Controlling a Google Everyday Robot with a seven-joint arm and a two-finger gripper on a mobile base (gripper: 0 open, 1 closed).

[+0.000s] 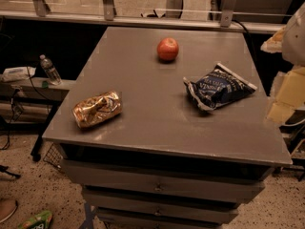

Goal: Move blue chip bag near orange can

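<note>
The blue chip bag lies by the right edge of the desk, the orange can by the left. The gripper hangs past the right edge; I cannot tell how its jaws are.

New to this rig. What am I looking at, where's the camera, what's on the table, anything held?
A one-armed mobile robot with a two-finger pincer. One camera looks down on a grey cabinet top; its mounting is not on record. On it: the blue chip bag at the right, the crushed orange can at the front left, a red apple at the back. They lie apart; nothing is held. The pincer is in view; it is the pale shapes at the right edge.
</note>
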